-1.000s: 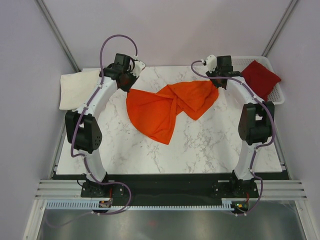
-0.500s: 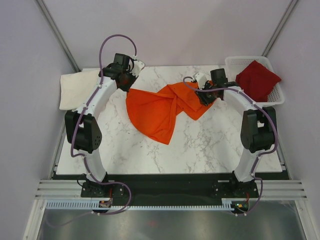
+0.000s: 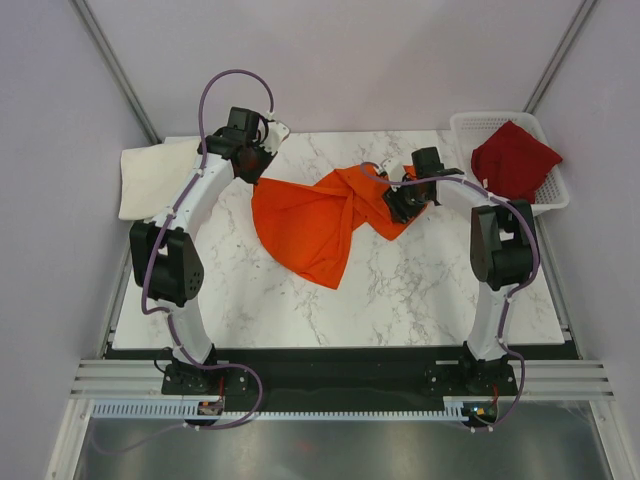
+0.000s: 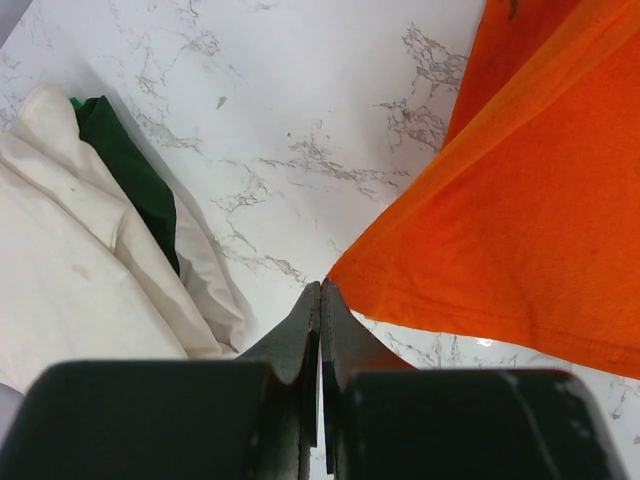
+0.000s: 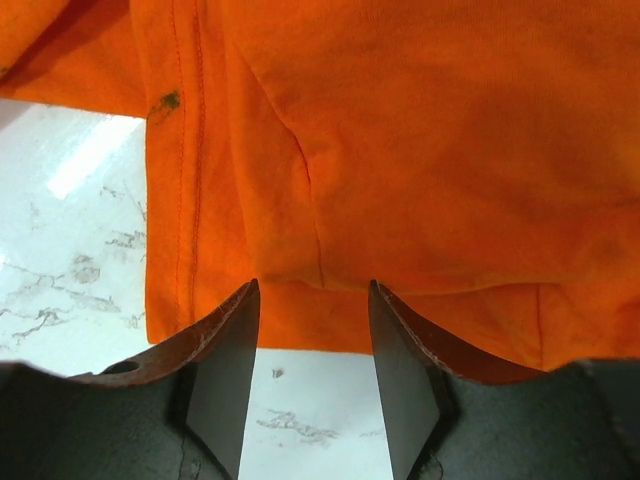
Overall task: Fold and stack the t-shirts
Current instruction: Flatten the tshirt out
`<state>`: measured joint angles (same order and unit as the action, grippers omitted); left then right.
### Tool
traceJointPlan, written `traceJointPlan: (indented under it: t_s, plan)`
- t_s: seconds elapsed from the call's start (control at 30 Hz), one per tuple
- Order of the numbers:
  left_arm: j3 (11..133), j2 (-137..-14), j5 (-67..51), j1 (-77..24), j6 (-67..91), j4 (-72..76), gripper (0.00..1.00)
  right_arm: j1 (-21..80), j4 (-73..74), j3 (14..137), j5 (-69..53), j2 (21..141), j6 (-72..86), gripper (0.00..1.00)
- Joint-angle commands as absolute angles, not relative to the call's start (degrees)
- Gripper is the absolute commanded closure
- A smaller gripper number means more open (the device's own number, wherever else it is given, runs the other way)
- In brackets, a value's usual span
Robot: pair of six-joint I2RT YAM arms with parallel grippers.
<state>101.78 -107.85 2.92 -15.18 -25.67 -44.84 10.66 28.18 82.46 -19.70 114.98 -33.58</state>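
Observation:
The bright orange t-shirt point(image 3: 325, 215) lies crumpled and twisted in the middle of the marble table. My left gripper point(image 3: 256, 172) is shut, pinching the shirt's far-left corner point(image 4: 345, 275). My right gripper point(image 3: 398, 203) is low over the shirt's right edge. Its jaws stand open point(image 5: 312, 287) just short of the orange hem point(image 5: 330, 320), with nothing between them. The cream-white t-shirt point(image 3: 150, 178) lies bunched at the table's far-left corner, beside my left fingers point(image 4: 70, 290). The dark red t-shirt point(image 3: 515, 158) sits in the basket.
The white lattice basket point(image 3: 556, 190) stands at the table's far-right corner, behind my right arm. A dark green neck lining point(image 4: 130, 170) shows on the cream-white shirt. Bare marble point(image 3: 420, 290) stretches in front of the orange shirt.
My right arm swung left from beside the basket and came down at the orange shirt's right edge, its jaws widening. The left arm and the shirt have stayed put.

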Motion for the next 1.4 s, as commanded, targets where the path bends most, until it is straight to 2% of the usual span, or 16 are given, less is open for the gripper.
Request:
traceJointPlan:
  t_s: [0.0, 0.07, 0.1, 0.23, 0.37, 0.5, 0.6, 0.8, 1.0, 1.03, 1.07, 1.13, 1.23, 1.37]
  plan:
    - [101.51, -107.14, 3.08, -15.12, -25.66, -43.42, 0.98, 11.07, 26.37, 85.69, -21.36, 116.19, -32.7, 0.46]
    - [101.6, -107.23, 3.34, -15.12, -25.66, -43.42, 0.98, 11.51, 26.28, 86.04, -20.66, 116.98, -32.61, 0.51]
    - [101.69, -107.31, 3.43, -15.12, -25.58, -43.33, 0.98, 11.51, 26.28, 86.31, -20.48, 117.16, -32.52, 0.58]
    - [101.86, -107.67, 3.52, -15.03, -25.58, -43.5, 0.98, 11.69, 26.19, 86.75, -19.78, 118.12, -32.43, 0.66]
    - [102.3, -108.1, 3.69, -15.12, -25.58, -43.33, 0.98, 11.69, 26.19, 87.19, -18.81, 118.21, -32.26, 0.79]
    - [102.48, -108.37, 3.6, -15.12, -25.49, -43.33, 0.98, 11.78, 25.67, 87.8, -17.5, 117.78, -32.17, 0.96]
    - [102.57, -108.19, 3.69, -15.12, -25.49, -43.33, 0.98, 11.6, 25.14, 89.11, -16.09, 116.28, -32.34, 1.0]
    - [101.95, -108.19, 3.78, -15.12, -25.4, -43.33, 0.98, 9.85, 24.52, 99.21, -11.7, 116.54, -32.17, 1.0]
    - [102.65, -108.54, 4.04, -15.12, -25.75, -43.24, 0.98, 7.74, 24.17, 113.25, -8.18, 123.3, -32.87, 0.99]
    - [102.74, -108.63, 3.96, -15.03, -25.66, -43.24, 0.98, 7.65, 24.26, 115.12, -6.87, 126.53, -32.87, 0.9]
    - [102.83, -108.72, 3.87, -15.12, -25.75, -43.33, 0.98, 7.65, 24.26, 118.97, -3.29, 128.39, -32.09, 0.65]
    - [103.18, -109.07, 3.78, -15.12, -25.66, -43.33, 0.98, 7.56, 24.17, 122.33, -0.36, 132.77, -31.21, 0.5]
    - [103.54, -108.9, 3.87, -15.12, -25.66, -43.33, 0.98, 7.38, 23.29, 123.41, 3.34, 132.11, -28.39, 0.47]
    - [103.53, -108.72, 3.78, -15.21, -25.75, -43.33, 0.98, 7.03, 21.45, 112.98, 0.19, 125.61, -27.77, 0.49]
